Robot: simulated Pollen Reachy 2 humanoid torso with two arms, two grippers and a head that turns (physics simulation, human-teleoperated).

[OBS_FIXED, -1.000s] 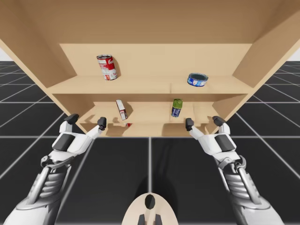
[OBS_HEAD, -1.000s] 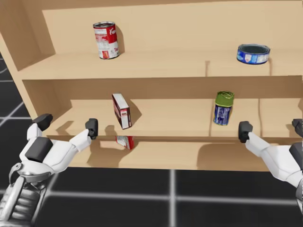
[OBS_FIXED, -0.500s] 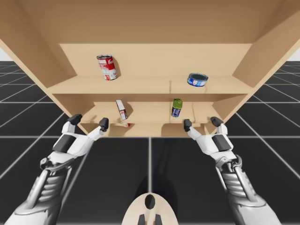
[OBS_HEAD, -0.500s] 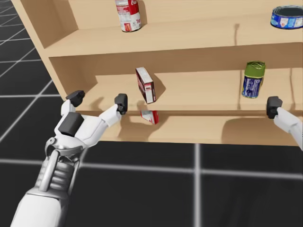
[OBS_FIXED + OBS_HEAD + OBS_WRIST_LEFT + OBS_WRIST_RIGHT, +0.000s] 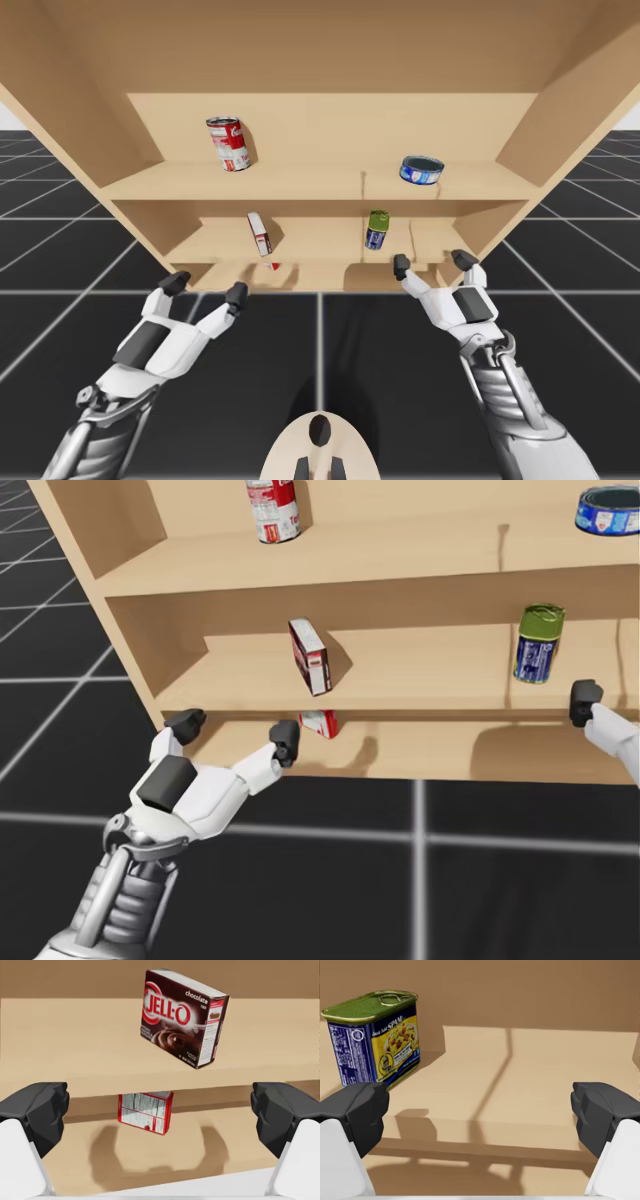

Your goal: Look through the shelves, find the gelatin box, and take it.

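High view: before the shelf unit [image 5: 320, 190], the left claw [image 5: 207, 288], lower left, has dropped from middle-shelf level to the bottom shelf, fingers spread, empty. The right claw [image 5: 431, 263] is spread too. The red gelatin box [image 5: 318, 723], bottom shelf left of centre, is probably now lined up.

Bright, even light from the front, slightly left. Wooden shelves [image 5: 300, 185] lit evenly; undersides & back corners a bit darker. Soft shadows fall to the right of the red-and-white can [image 5: 229, 143] & the dark brown box [image 5: 310, 656], onto the back wall. Left gripper [image 5: 160, 1110] throws two soft-edged finger shadows on the bottom board. High view: shelf sides splay twd the edges, wide-angle.
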